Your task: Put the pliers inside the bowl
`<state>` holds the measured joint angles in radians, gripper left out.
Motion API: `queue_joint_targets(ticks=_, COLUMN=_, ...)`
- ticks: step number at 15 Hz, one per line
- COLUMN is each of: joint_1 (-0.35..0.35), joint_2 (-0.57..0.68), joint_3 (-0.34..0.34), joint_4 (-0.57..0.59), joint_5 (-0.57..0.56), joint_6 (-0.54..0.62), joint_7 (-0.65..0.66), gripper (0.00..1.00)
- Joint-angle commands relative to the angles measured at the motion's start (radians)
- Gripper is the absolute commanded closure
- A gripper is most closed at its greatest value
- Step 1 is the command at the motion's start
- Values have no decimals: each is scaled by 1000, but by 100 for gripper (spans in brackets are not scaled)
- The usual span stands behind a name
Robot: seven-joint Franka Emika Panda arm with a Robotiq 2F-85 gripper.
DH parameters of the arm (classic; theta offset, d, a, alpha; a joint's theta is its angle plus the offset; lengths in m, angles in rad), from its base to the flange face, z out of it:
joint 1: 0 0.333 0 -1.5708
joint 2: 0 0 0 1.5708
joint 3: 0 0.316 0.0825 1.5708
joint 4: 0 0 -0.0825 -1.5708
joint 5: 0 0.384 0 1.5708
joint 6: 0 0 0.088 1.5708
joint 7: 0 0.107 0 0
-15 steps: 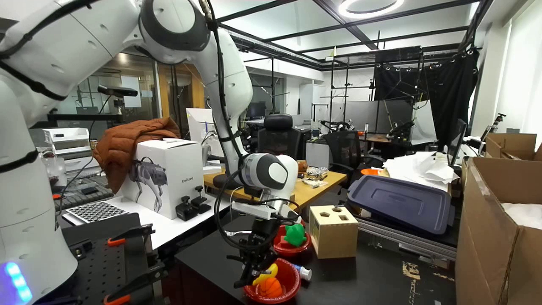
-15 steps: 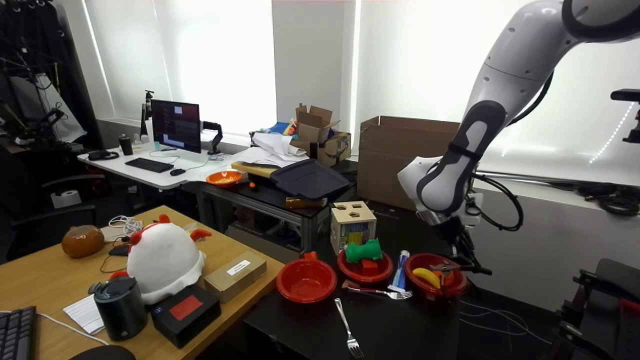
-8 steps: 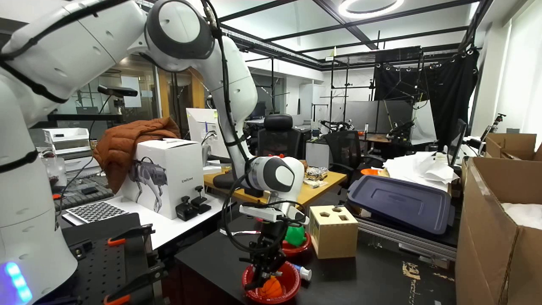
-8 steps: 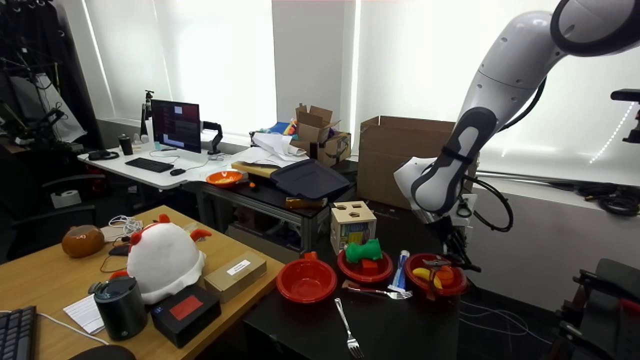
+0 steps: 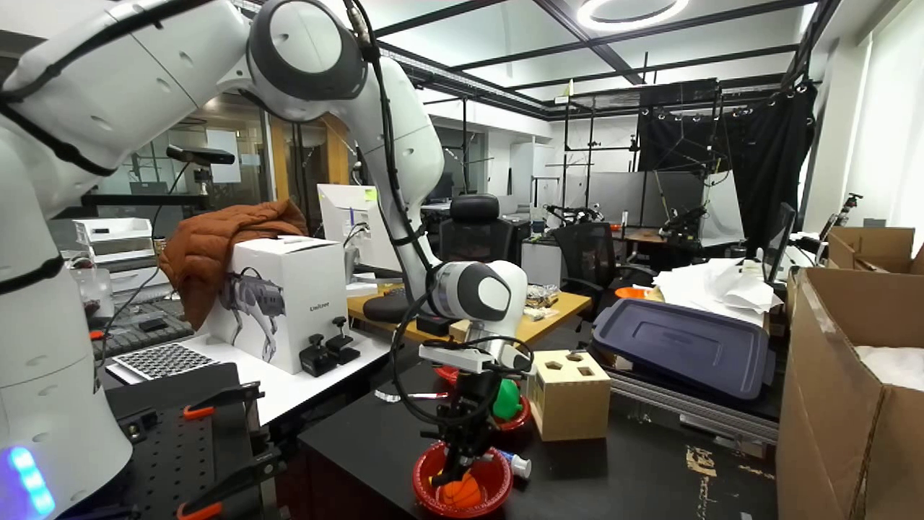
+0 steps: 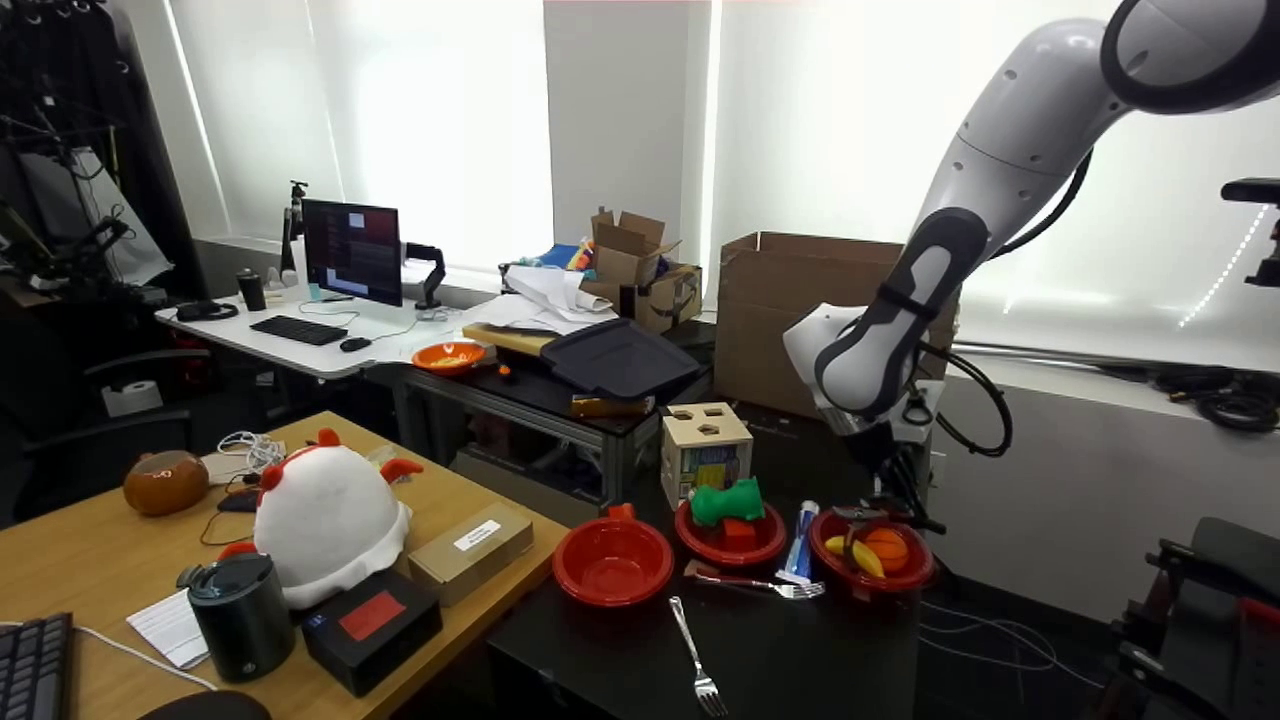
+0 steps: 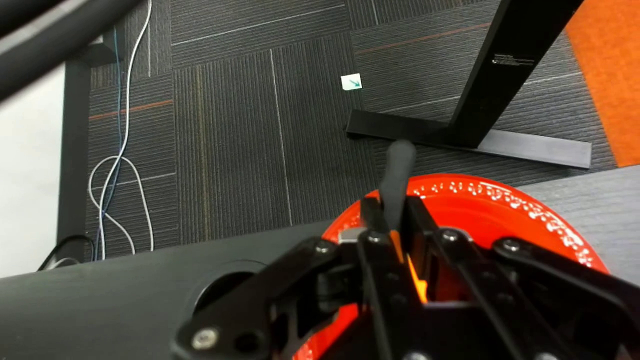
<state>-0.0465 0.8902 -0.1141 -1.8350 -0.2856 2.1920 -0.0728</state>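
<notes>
Tool (image 7: 393,216) shifted further over the bowl (image 7: 475,212), clamped tight, pliers (image 6: 860,514) gripped at its tip

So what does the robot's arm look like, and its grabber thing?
The arm is white and smooth, with rounded sections and dark grey rings. A black cable runs along it, black straps go round it, and blue lights glow low down. The gripper is black, with narrow jointed fingers and shiny silver screws.
</notes>
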Motion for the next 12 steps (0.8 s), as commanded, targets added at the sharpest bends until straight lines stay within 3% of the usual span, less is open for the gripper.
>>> queue_joint_targets(ticks=1, joint_1=-12, joint_2=2, joint_3=22, joint_4=13, joint_5=18, joint_6=-26, joint_7=-34, gripper=96)
queue_joint_targets(ticks=10, joint_1=-32, joint_2=11, joint_3=3, joint_4=30, joint_5=23, joint_6=-34, joint_7=-14, gripper=96)
queue_joint_targets(ticks=11, joint_1=-36, joint_2=9, joint_3=6, joint_4=27, joint_5=18, joint_6=-30, joint_7=-26, gripper=81)
queue_joint_targets(ticks=12, joint_1=-44, joint_2=8, joint_3=14, joint_4=27, joint_5=22, joint_6=-35, joint_7=-42, gripper=95)
